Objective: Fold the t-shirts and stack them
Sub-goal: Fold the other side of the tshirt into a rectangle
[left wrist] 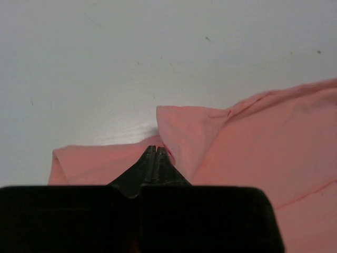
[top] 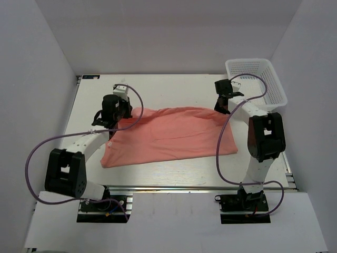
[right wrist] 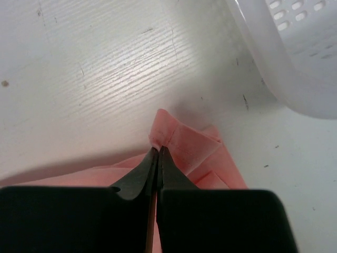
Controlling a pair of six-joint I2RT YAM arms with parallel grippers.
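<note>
My 2 grippers are both pinched tight on the salmon-pink t-shirt (top: 174, 137), which lies spread across the middle of the counter (top: 168, 87), crosswise between my arms. My left gripper (left wrist: 156, 152) has its jaws closed together on a bit of cloth at the shirt's far left corner, beside a sleeve that has doubled over. My right gripper (right wrist: 158, 152) has its jaws closed on a small bunched fold at the far right corner, near the white mesh basket (top: 279, 92) but not touching it. I judge I am about to carry this far edge toward me for the 1st fold. Both holds are thin, with only the tips biting, so if I pull unevenly the soft cloth could slip out of 1 side and the fold would land skewed. The right pinch seems to hold several layers, which may drag a crease along. The doubled sleeve on the left could get trapped inside. Swinging wide on the right could knock the basket.
</note>
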